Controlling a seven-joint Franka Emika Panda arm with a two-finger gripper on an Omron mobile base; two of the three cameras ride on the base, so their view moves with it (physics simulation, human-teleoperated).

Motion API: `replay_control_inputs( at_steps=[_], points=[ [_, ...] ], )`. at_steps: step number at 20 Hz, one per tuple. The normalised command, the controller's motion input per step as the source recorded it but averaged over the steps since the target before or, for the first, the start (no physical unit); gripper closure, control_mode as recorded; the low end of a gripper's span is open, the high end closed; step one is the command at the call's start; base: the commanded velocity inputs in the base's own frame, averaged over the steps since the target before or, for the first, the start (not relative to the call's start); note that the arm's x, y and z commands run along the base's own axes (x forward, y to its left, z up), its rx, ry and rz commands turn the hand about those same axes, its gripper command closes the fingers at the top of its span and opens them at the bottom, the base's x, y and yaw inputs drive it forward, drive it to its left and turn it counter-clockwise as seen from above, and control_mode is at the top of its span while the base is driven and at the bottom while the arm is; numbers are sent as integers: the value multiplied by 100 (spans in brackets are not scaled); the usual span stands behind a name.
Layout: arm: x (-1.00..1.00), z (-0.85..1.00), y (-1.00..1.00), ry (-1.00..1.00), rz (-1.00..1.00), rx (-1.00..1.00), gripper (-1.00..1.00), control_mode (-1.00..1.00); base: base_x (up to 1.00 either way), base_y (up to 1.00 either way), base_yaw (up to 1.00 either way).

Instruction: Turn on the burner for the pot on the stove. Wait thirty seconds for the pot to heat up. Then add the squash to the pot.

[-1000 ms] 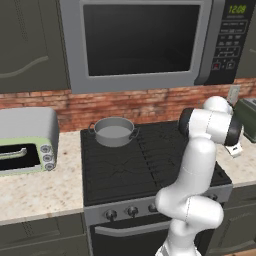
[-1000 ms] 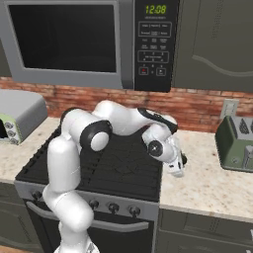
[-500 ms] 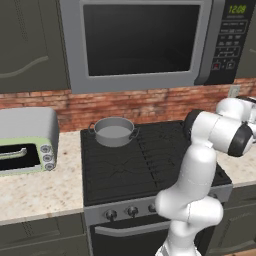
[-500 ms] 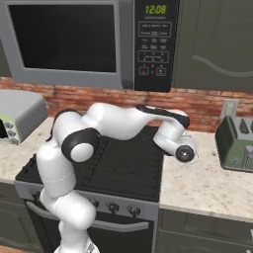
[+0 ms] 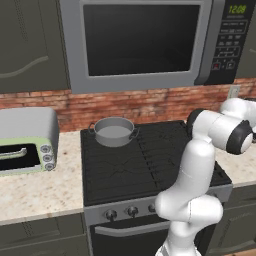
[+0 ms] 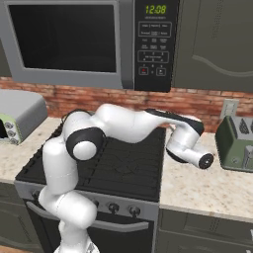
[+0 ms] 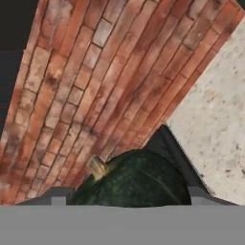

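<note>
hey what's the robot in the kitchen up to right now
The white arm is stretched out to the right of the stove, over the speckled counter near the brick wall. In the hand view the dark green squash sits right at the gripper, between its finger tips, apparently picked up or about to be. The grey pot waits on the stove's back left burner, with nothing in it. Whether that burner is lit can't be made out.

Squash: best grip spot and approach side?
Across the round dark green body of the squash, below the pale stem stub, pads on opposite flanks. Come from the open counter side; the brick wall stands close behind it.
</note>
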Motion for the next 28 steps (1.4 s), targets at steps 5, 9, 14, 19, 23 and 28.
replay_control_inputs(
  at_steps=[5,9,14,19,23,28],
  points=[
    [-1,16,93,-34,31,-1,100,-100,0,0,0],
    [-29,25,92,-45,30,-9,100,-100,0,0,0],
    [-40,32,99,-45,26,-12,100,-100,0,0,0],
    [-4,31,93,-23,24,-2,100,-100,0,0,0],
    [15,51,81,-13,22,-5,100,-100,0,0,0],
    [14,27,71,-13,20,-8,100,-100,0,0,0]
  ],
)
